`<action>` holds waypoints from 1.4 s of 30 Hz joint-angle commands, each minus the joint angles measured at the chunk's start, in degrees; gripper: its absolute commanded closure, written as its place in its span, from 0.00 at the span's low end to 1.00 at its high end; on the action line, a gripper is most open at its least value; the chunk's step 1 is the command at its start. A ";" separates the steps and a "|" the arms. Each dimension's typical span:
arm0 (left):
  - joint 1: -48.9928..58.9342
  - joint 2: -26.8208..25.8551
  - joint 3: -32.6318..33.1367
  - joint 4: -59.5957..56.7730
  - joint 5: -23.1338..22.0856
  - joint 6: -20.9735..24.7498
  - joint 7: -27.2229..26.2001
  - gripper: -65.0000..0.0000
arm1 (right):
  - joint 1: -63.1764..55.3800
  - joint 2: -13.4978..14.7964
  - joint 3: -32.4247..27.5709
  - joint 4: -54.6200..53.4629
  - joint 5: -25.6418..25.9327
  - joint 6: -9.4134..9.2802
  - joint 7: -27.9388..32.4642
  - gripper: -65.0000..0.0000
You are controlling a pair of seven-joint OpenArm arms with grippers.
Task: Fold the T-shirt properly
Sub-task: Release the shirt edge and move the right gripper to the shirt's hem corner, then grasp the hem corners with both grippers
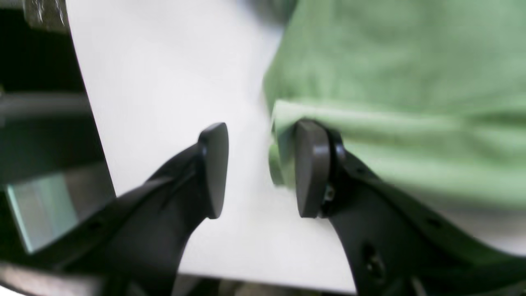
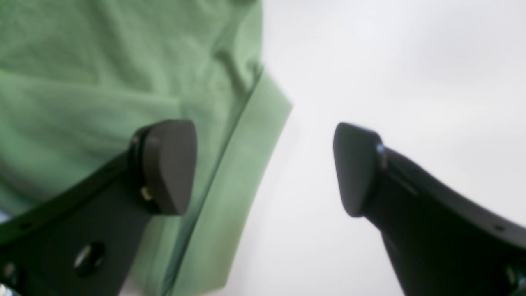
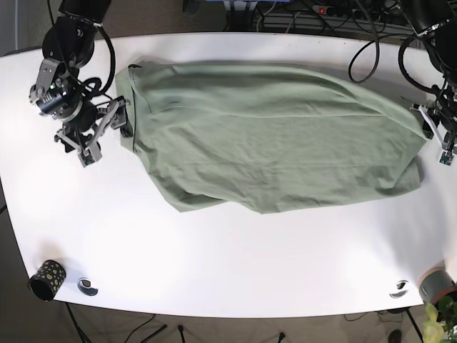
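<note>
Nearest you, along the front edge of the white desk (image 3: 214, 264), count one small dark cylinder with pale speckles (image 3: 46, 279) at one corner, two round metal fittings (image 3: 88, 286) set in the surface, and a grey pot (image 3: 437, 286) with a bit of green leaf at the other corner.

Further in lies the single green T-shirt (image 3: 278, 143), spread across the middle of the desk, soft and wrinkled, with a flat stitched hem band showing at each end.

You have two end effectors, one at each end of the shirt. The right end effector (image 2: 265, 168) is released: its two smooth, dark, rounded pads stand well apart, one pad (image 2: 168, 164) over the cloth beside the hem, the other over bare desk. The left end effector (image 1: 263, 168) is also released, with a narrower gap; one pad (image 1: 312, 168) sits against the folded hem edge, the other over the bare surface. That view is blurred.

At the far edge, black cables (image 3: 285, 18) trail off the desk.
</note>
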 commanded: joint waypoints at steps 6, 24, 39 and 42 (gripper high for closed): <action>-4.16 -1.21 3.25 1.23 0.01 0.36 -0.38 0.62 | 12.47 1.03 -1.80 -11.57 0.35 -0.12 0.71 0.32; -4.16 -1.12 2.98 1.32 0.01 0.36 -0.38 0.62 | 32.69 0.59 -13.23 -40.58 0.18 -0.12 9.85 0.35; -4.07 -1.12 2.89 1.32 0.10 0.36 -0.38 0.62 | 44.47 0.59 -29.05 -71.53 0.18 -0.12 33.24 0.35; -4.07 -1.12 2.89 1.32 0.10 0.36 -0.38 0.62 | 44.47 0.33 -30.72 -72.58 0.18 -0.12 34.38 0.35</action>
